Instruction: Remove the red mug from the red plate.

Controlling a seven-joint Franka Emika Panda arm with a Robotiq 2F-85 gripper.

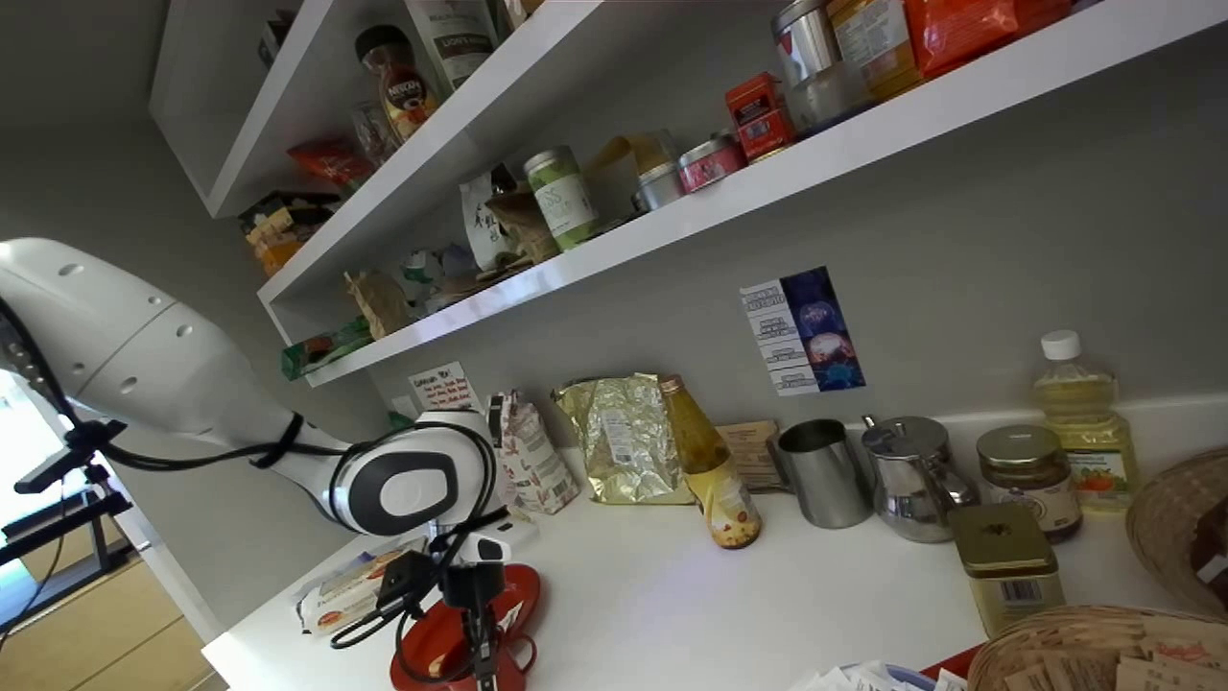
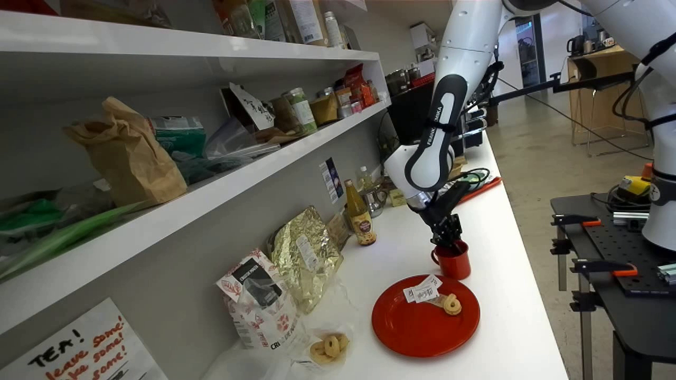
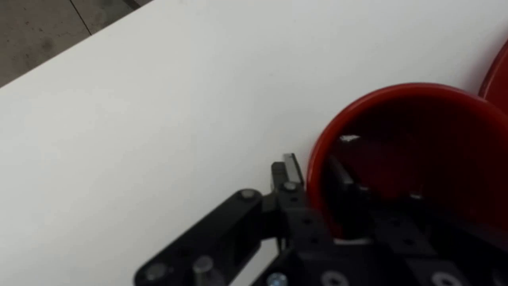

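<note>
The red mug (image 2: 455,267) stands upright on the white counter, close beside the red plate (image 2: 412,333). Its rim (image 3: 416,90) shows large in the wrist view, with the plate's edge (image 3: 501,93) at the right. The plate holds paper packets and a ring-shaped biscuit. My gripper (image 3: 315,171) straddles the mug's near wall, one finger outside and one inside. Gaps show between the fingers and the wall, so it looks open. The gripper also shows above the mug in an exterior view (image 2: 455,244). In an exterior view the mug (image 1: 508,679) is partly cut off at the bottom.
A yellow bottle (image 2: 362,215), a gold foil bag (image 2: 306,258) and a white-and-red bag (image 2: 261,301) stand along the wall. A clear bag of biscuits (image 2: 330,348) lies beside the plate. A shelf (image 1: 614,240) runs overhead. Wicker baskets (image 1: 1074,624) stand farther along. The counter edge (image 3: 79,43) is near.
</note>
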